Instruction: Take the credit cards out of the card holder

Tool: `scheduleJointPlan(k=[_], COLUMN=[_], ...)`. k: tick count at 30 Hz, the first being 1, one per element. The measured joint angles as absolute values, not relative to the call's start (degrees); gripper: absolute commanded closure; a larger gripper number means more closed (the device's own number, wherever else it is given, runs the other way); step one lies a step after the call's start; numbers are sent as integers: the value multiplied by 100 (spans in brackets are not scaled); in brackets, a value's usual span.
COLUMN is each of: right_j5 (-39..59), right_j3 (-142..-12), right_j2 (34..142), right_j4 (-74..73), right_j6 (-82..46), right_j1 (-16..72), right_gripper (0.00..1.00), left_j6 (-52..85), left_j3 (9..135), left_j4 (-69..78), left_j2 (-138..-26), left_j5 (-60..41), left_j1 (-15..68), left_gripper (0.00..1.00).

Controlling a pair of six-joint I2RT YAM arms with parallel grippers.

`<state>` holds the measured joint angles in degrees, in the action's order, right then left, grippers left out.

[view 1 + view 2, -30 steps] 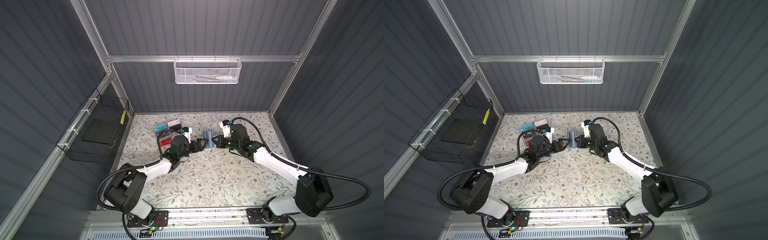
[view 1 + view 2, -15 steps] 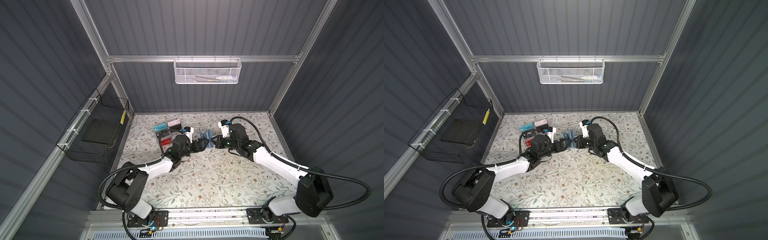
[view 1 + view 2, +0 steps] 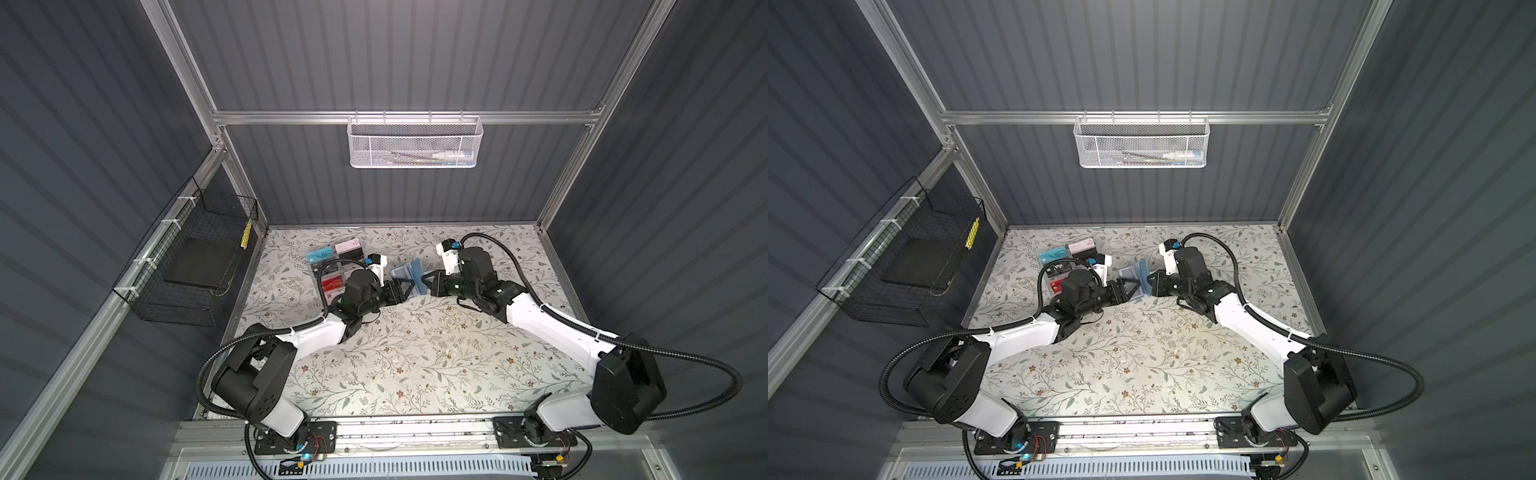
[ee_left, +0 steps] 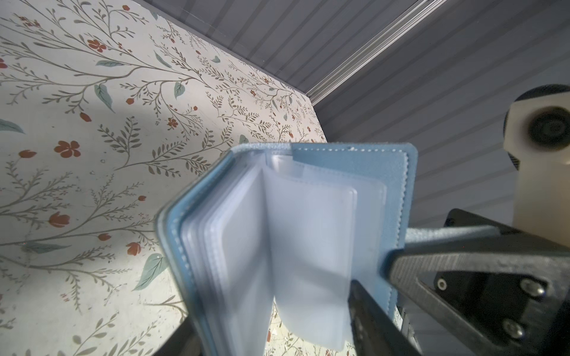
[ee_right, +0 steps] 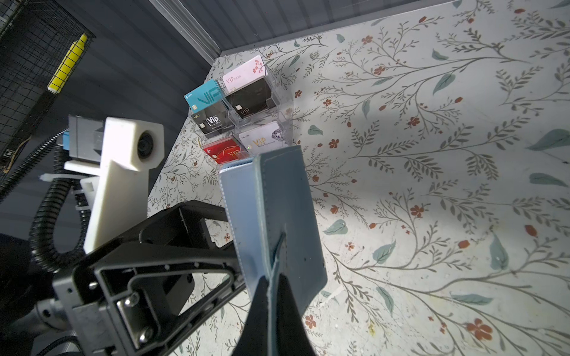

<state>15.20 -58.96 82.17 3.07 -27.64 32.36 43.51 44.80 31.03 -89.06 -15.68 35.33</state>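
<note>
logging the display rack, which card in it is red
The red card beside the white card; the others in the rack are teal, pink or black.

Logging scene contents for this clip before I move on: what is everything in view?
card holder: one, slate blue, open, between the two pincers
card rack: one, clear, table's far left; six cards showing, teal, pink, two black, red, white
mesh basket: one, white, back rail
wire basket: one, black, left wall
table: one, floral, under everything
left pincer: one, black, jaws apart around the holder's sleeves
right pincer: one, black, shut on the holder's tab
</note>
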Motion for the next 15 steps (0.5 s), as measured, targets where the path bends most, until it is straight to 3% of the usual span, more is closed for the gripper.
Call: scheduleJointPlan(k=[4, 15], right_j5=[1544, 1920], right_j3=[-5894, -5795], right_j2=[8219, 8291], right_j4=[283, -45], right_j6=[-2801, -3002], right_j1=[3234, 3146], right_gripper=[100, 100], left_j6=[4346, 4254], left_j3=[4480, 4482], left_j4=[3103, 3083], left_j2=[-8899, -8895], left_j5=[-1562, -1553], left_j1=[3533, 3533], left_gripper=[41, 72])
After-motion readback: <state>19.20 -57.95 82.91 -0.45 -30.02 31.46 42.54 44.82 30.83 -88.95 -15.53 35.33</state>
